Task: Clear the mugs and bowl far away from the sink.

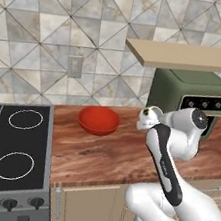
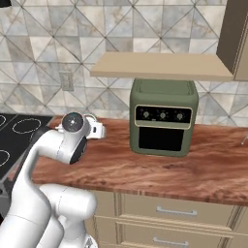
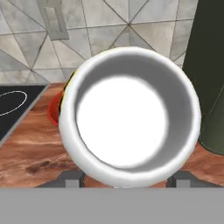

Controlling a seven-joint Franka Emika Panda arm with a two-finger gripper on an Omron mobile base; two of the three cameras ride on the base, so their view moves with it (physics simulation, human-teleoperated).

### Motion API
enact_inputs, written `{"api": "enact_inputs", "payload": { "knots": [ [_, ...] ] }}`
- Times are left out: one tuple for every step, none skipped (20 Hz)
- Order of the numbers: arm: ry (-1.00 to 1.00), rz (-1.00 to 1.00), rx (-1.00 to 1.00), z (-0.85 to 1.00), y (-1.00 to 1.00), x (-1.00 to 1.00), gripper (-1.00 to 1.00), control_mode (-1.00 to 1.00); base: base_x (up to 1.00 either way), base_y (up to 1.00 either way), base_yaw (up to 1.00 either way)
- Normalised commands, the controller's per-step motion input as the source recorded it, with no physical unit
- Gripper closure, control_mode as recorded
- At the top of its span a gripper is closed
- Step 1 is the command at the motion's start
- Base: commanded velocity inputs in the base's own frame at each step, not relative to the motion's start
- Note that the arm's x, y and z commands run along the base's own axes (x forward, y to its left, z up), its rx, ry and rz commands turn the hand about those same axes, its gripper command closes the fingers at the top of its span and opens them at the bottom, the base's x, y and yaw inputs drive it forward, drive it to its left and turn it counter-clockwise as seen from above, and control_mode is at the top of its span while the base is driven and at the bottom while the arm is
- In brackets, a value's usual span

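The glossy white mug (image 3: 129,127) sits right in front of the hand camera, its open mouth facing the lens. My gripper (image 3: 122,178) is shut on it, with one dark fingertip on each side of its base. In the base views the hand (image 1: 148,119) hovers above the wooden counter (image 1: 110,155), between the bowl and the green oven. The bright red bowl (image 1: 99,120) rests on the counter to the left of the hand, and its rim (image 3: 53,111) peeks out behind the mug. The maroon mug and the sink are out of view.
A green countertop oven (image 2: 163,117) stands at the back right of the hand under a wooden shelf (image 2: 162,66). A black stove (image 1: 9,157) borders the counter on the left. Bare counter (image 2: 160,169) lies in front of the oven.
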Motion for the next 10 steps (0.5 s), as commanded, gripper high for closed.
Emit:
{"api": "enact_inputs", "payload": {
  "knots": [
    [0.0,0.0,0.0,0.0,0.0,0.0,1.0,1.0,0.31,-0.24,-0.02],
    [0.55,0.0,0.0,-0.19,-0.26,0.27,1.0,-1.0,0.0,0.0,0.0],
    [0.57,0.0,-0.03,-0.24,-0.16,0.39,1.0,-1.0,0.0,0.0,0.0],
    [0.59,0.0,-0.06,-0.25,0.0,0.5,1.0,-1.0,0.0,0.0,0.0],
    [0.59,0.0,-0.09,-0.26,0.0,0.5,1.0,-1.0,0.0,0.0,0.0],
    [0.55,0.0,-0.08,-0.34,-0.03,0.39,1.0,-1.0,0.0,0.0,0.0],
    [0.47,0.0,-0.05,-0.36,-0.14,0.26,1.0,-1.0,0.0,0.0,0.0],
    [0.41,0.0,-0.04,-0.41,-0.19,0.16,1.0,-1.0,0.0,0.0,0.0],
    [0.33,0.0,-0.03,-0.41,-0.16,0.11,1.0,-1.0,0.0,0.0,0.0],
    [0.22,0.0,-0.02,-0.38,-0.12,0.09,1.0,-1.0,0.0,0.0,0.0]
  ]
}}
